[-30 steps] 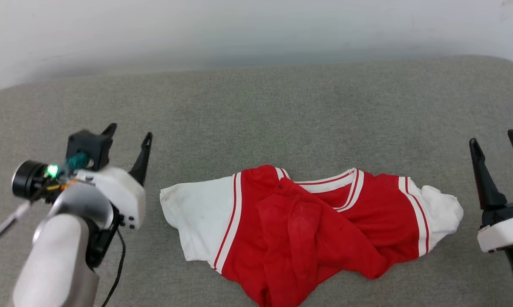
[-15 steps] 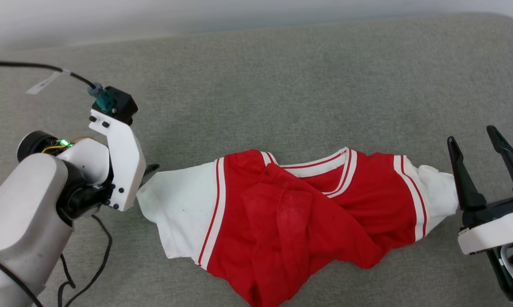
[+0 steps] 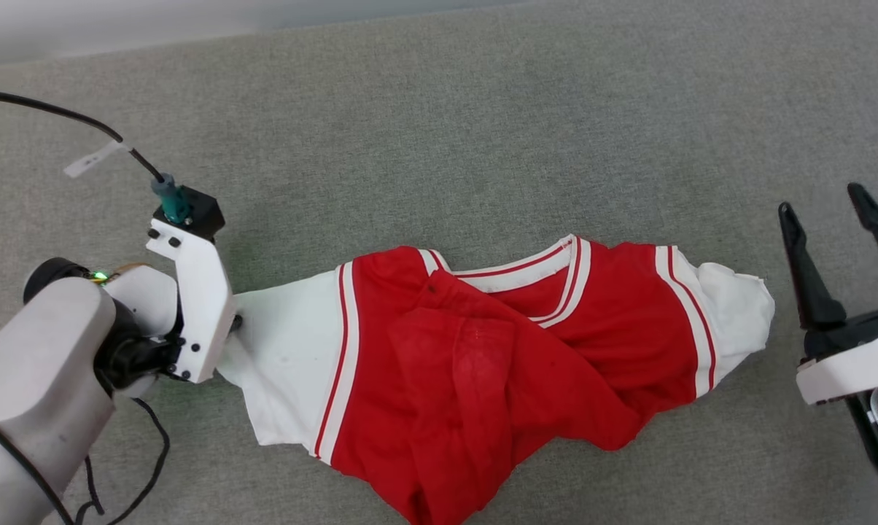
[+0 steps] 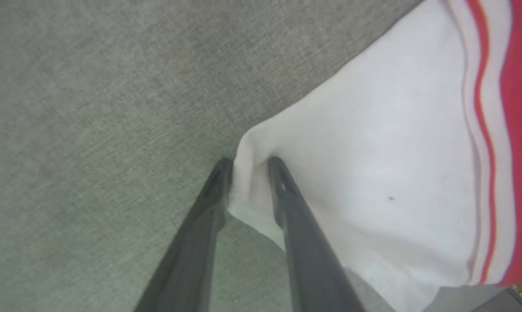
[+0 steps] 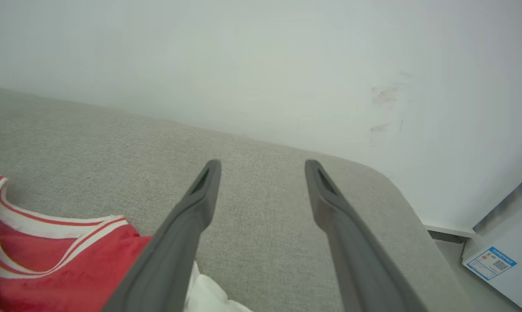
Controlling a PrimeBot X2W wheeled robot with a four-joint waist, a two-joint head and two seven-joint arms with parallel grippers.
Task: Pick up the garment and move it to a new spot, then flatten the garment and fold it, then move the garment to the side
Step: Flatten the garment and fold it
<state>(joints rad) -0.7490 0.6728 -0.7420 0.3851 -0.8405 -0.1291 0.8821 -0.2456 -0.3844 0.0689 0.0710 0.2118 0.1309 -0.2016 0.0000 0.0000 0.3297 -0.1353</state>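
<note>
The crumpled red jersey T-shirt with white sleeves (image 3: 483,364) lies mid-cushion on the grey fabric couch (image 3: 483,109); it looks light, limp and likely to sag. The left gripper (image 4: 249,167) is closing around its white sleeve corner (image 4: 252,147), not yet a hold. The right gripper (image 3: 840,219) stands wide and empty beside the other sleeve.

A grey woven cushion (image 3: 483,131) spreads flat under me, its far corner rounded. Just behind the cushion rises a plain pale wall (image 5: 261,65), scuffed with dark marks. Beside that rounded corner, lower down, stands a white panel (image 5: 504,260) bearing a blue-edged label (image 5: 490,262).

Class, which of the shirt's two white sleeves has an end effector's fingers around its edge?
The sleeve on the robot's left: the left end effector straddles its corner. The other sleeve lies untouched.
</note>
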